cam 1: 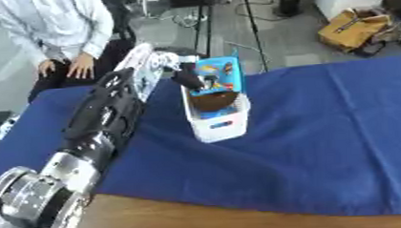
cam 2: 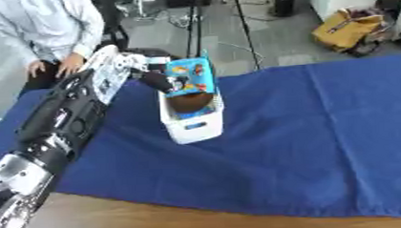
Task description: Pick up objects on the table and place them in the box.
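The left arm (cam 1: 103,114) enters from the lower left corner and extends diagonally up across the blue cloth (cam 1: 322,145) toward the white box (cam 1: 217,120). The left hand (cam 1: 186,78) sits at the box's far left rim, its dark fingers curled round the edge of a blue packet (cam 1: 218,74). The packet stands upright, its lower part inside the box and its upper part rising above the rim, tilted slightly to the right. Printed figures show on its face but cannot be read.

Inside the box, below the packet, lies a dark brown rounded object (cam 1: 213,101); its identity cannot be determined. The box stands on the cloth, left of centre, with a handle slot in its near wall, blue showing through it.

The cloth covers most of the table; a strip of bare wooden tabletop (cam 1: 241,222) shows along the near edge. The rest of the cloth carries no visible loose items.

The right hand appears in neither view
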`<state>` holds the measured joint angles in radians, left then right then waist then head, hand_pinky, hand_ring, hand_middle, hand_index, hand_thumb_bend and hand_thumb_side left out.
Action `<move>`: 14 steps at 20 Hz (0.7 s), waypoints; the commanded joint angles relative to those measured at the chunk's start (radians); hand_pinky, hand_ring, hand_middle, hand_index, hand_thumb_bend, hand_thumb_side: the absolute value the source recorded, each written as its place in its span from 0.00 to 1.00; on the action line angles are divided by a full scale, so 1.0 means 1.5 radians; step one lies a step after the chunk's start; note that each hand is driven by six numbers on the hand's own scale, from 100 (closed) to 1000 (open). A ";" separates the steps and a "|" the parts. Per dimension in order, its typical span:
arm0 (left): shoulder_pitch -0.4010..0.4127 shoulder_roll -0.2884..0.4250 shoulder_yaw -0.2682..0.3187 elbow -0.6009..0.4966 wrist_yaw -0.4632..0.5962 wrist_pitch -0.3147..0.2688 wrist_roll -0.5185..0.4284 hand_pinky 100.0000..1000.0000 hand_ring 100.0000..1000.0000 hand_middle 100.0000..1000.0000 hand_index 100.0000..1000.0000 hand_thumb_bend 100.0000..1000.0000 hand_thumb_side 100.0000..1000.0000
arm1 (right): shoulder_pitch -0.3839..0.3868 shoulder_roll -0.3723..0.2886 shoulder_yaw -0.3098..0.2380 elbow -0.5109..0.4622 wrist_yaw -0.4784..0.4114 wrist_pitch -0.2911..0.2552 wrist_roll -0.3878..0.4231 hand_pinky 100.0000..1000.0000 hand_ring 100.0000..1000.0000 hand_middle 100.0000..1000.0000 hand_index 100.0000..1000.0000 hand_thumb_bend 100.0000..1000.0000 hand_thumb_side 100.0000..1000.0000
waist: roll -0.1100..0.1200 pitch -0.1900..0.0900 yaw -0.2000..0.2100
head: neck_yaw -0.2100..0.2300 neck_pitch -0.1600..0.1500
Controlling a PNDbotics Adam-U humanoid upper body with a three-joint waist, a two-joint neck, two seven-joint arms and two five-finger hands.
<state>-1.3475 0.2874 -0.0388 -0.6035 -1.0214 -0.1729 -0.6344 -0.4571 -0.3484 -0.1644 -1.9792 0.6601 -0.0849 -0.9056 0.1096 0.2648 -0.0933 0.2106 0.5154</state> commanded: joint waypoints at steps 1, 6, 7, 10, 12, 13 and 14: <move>-0.017 0.005 0.006 -0.004 -0.012 0.001 0.008 0.99 0.59 0.55 1.00 0.00 0.51 | -0.009 -0.007 0.002 -0.014 -0.001 -0.001 -0.001 0.82 0.72 0.56 0.57 0.00 0.84 | -0.004 -0.011 -0.001 | 0.003 -0.006; -0.016 0.001 0.005 0.001 -0.027 0.000 0.016 0.99 0.59 0.56 1.00 0.00 0.52 | -0.009 -0.006 0.003 -0.014 -0.003 0.000 -0.001 0.82 0.72 0.56 0.57 0.00 0.84 | -0.004 -0.009 -0.003 | 0.004 -0.006; -0.016 0.000 0.006 0.002 -0.028 -0.001 0.017 1.00 0.60 0.56 1.00 0.00 0.53 | -0.009 -0.006 0.003 -0.014 -0.003 0.000 -0.001 0.82 0.72 0.56 0.57 0.00 0.84 | -0.004 -0.009 -0.003 | 0.004 -0.006; -0.015 -0.001 0.005 0.004 -0.030 -0.003 0.014 1.00 0.63 0.61 1.00 0.00 0.56 | -0.009 -0.006 0.002 -0.014 -0.004 0.000 -0.001 0.82 0.72 0.56 0.57 0.00 0.84 | -0.004 -0.009 -0.003 | 0.004 -0.006; -0.014 -0.002 0.001 0.005 -0.039 -0.001 0.012 1.00 0.69 0.69 1.00 0.00 0.57 | -0.009 -0.006 0.002 -0.014 -0.004 0.000 -0.001 0.82 0.72 0.56 0.57 0.00 0.84 | -0.005 -0.010 -0.003 | 0.004 -0.005; -0.014 -0.003 0.000 0.005 -0.045 0.000 0.012 1.00 0.69 0.71 1.00 0.00 0.57 | -0.009 -0.006 0.002 -0.014 -0.004 0.000 -0.001 0.82 0.72 0.56 0.57 0.00 0.84 | -0.005 -0.010 -0.004 | 0.005 -0.005; -0.015 -0.004 0.000 0.005 -0.051 0.001 0.013 1.00 0.70 0.71 1.00 0.00 0.58 | -0.009 -0.006 0.002 -0.014 -0.004 0.000 -0.001 0.82 0.72 0.56 0.57 0.00 0.84 | -0.005 -0.010 -0.004 | 0.005 -0.005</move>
<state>-1.3469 0.2713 -0.0401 -0.5867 -1.0868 -0.1746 -0.6157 -0.4573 -0.3482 -0.1593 -1.9792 0.6587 -0.0849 -0.9056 0.1095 0.2666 -0.0982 0.2154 0.5150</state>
